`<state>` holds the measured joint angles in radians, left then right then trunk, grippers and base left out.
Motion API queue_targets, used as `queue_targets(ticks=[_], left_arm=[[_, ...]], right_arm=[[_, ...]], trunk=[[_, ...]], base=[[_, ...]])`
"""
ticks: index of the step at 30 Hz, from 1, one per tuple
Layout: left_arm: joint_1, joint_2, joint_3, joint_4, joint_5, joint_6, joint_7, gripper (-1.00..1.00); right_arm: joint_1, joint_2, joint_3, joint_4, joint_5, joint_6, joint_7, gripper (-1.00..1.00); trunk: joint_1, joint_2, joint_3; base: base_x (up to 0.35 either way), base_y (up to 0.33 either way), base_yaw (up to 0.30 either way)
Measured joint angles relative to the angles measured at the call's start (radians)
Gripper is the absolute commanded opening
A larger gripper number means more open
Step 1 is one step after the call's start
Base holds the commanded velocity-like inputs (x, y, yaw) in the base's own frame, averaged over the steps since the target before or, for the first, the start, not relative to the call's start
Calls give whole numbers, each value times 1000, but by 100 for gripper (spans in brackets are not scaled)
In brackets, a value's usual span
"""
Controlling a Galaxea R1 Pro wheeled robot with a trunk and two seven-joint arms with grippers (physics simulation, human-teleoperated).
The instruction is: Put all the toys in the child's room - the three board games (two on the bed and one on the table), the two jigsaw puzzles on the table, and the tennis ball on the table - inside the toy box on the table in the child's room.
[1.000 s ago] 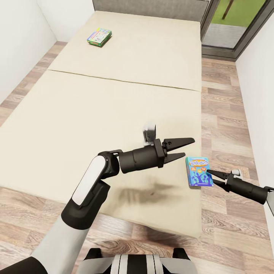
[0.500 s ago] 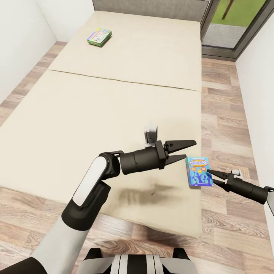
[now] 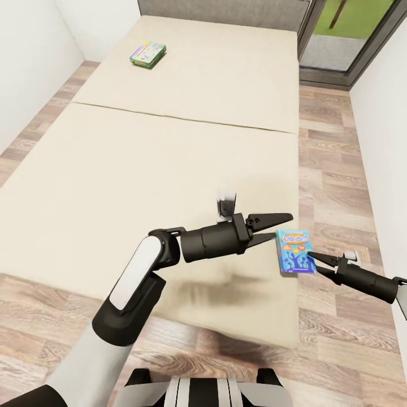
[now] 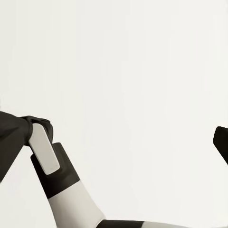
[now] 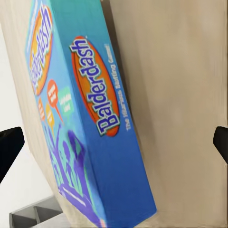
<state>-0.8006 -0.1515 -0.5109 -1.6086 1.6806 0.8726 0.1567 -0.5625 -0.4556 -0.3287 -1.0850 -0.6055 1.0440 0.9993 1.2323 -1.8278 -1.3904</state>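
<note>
Two board games lie on the bed (image 3: 141, 164): your blue game box (image 3: 294, 252) at its near right edge, a multicoloured game box (image 3: 147, 54) far up left. Left gripper (image 3: 270, 227) jaws spread, empty. Right gripper (image 3: 314, 261) jaws spread at the blue box's edge.

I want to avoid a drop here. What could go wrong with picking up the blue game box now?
1. The blue game box lies at the bed's right edge; a push from the left gripper could slide it onto the floor.
2. The right gripper faces its long side but has no grip yet, so a grasp may slip.
3. Both grippers are close together and might collide.
</note>
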Motion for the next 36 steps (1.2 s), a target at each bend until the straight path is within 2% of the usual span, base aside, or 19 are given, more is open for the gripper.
queue_targets(ticks=[12, 36], left_arm=[[6, 0, 0, 0, -13, -4, -3, 100], [8, 0, 0, 0, -16, -5, -5, 100]], right_arm=[[0, 0, 1, 0, 0, 0, 0, 100], [0, 1, 6, -17, 0, 0, -1, 100]], trunk=[[0, 0, 0], [0, 0, 0]], base=[[-79, 0, 0], [-9, 0, 0]])
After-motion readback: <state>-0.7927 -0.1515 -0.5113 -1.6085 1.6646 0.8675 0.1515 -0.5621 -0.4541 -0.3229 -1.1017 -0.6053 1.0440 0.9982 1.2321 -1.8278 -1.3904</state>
